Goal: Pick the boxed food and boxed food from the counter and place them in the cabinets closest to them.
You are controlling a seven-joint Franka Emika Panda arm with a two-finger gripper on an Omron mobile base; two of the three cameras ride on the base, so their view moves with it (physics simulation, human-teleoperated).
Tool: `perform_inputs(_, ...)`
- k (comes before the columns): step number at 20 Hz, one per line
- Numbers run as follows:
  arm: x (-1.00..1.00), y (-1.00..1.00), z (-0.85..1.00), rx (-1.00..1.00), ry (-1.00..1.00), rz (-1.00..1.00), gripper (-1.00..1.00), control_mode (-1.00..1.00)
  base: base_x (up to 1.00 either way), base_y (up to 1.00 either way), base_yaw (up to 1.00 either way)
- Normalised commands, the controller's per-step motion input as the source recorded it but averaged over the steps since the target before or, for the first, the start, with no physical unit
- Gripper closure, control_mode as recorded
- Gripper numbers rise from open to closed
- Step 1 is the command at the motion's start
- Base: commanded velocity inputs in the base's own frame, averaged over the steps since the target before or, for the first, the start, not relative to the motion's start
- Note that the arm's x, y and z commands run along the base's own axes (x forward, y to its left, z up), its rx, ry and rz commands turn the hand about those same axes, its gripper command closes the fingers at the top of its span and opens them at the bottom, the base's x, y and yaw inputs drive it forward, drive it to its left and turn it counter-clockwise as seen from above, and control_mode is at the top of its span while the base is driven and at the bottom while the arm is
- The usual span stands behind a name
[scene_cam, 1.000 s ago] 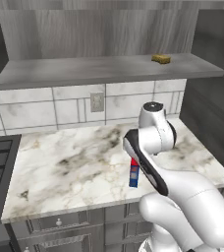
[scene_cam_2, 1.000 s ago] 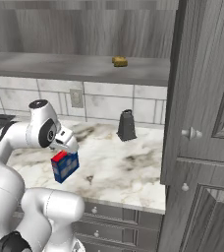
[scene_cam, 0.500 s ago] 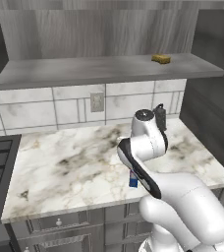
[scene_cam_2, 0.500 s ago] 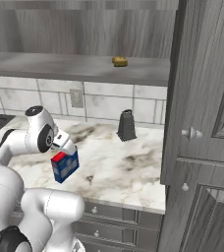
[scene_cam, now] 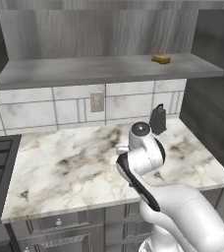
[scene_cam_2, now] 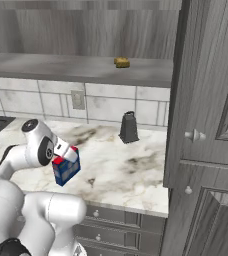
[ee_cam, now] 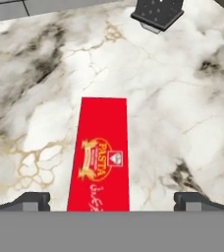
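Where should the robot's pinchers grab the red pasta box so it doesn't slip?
Best to come down from above, as the open gripper is already lined up, and pinch the pasta box across its narrow width, one finger on each long side. Its red top face is long and slim, so the short way fits between the fingers. It stands on the marble counter with free space both sides.

The white arm bends forward from the base and folds down at its dark-jointed elbow, the wrist pointing steeply downward. The gripper [ee_cam: 112,199] faces forward and down at a slant, its two dark fingertips [ee_cam: 33,201] spread wide apart at full width, with nothing clamped between them.
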Motion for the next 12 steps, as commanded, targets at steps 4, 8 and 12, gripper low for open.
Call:
perform_inputs(4, 0.00, -0.05, -0.37, -0.06, -0.01, 0.00, -1.00, -1.00, 0.00, 0.00, 0.00)
perform_inputs(8, 0.00, 0.00, -0.28, -0.05, 0.00, 0.00, 1.00, -1.00, 0.00, 0.00, 0.00)
perform_inputs(12, 0.00, 0.00, 0.00, 0.00, 0.00, 0.00, 1.00, -1.00, 0.00, 0.00, 0.00)
